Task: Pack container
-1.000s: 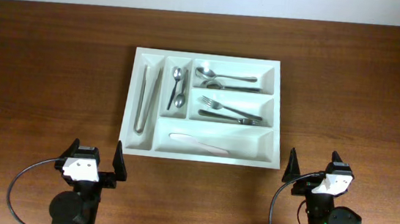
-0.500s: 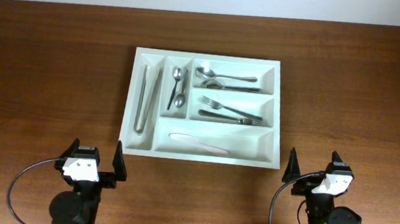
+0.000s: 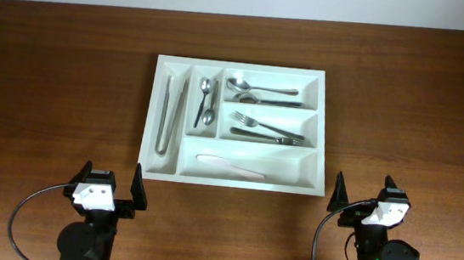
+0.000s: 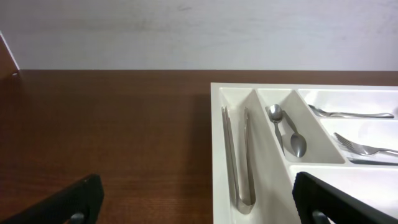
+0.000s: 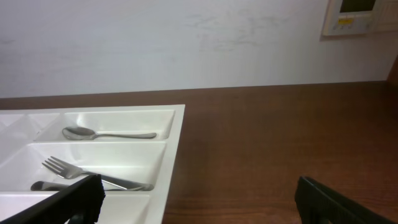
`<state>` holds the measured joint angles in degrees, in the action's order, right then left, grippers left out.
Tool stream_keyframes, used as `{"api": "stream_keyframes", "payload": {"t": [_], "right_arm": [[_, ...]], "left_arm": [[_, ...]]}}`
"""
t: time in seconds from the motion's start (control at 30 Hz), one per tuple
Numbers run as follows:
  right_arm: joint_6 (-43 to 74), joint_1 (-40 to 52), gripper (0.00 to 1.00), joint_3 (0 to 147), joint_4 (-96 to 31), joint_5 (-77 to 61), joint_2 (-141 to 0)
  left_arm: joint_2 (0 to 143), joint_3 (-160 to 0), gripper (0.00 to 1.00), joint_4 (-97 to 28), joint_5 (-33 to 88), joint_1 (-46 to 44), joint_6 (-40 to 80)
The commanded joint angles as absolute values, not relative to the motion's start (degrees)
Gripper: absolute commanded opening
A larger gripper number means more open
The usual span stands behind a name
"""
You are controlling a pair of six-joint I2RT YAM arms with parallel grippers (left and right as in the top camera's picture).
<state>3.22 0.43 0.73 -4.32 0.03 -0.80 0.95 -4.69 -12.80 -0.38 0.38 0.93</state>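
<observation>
Left claw [image 3: 113, 171] wide open, empty | right claw [image 3: 364, 185] wide open, empty | container [image 3: 235, 182] ahead | wall panel [image 5: 354, 15] text unreadable

The container [image 3: 234, 175] is smooth white plastic, the tongs [image 3: 169, 115] and spoons [image 3: 207, 102] are shiny metal, and the counter [image 3: 57, 87] is dark wood.

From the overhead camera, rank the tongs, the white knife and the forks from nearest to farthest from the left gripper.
1. Tongs, leftmost compartment, nearest the left gripper.
2. White knife, front compartment.
3. Forks, middle right compartment.
</observation>
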Motion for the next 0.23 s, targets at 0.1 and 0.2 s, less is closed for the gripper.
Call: {"api": "stream_keyframes", "payload": {"t": [0.1,0.2], "right_arm": [[3.7,0.7,0.99,0.3,-4.6,0.7,-0.3],[3.7,0.7,0.99,0.3,-4.6,0.7,-0.3]], "left_arm": [[0.3,-3.9,0.99,-12.6,0.3,0.2,0.8],[0.3,-3.9,0.99,-12.6,0.3,0.2,0.8]]}}
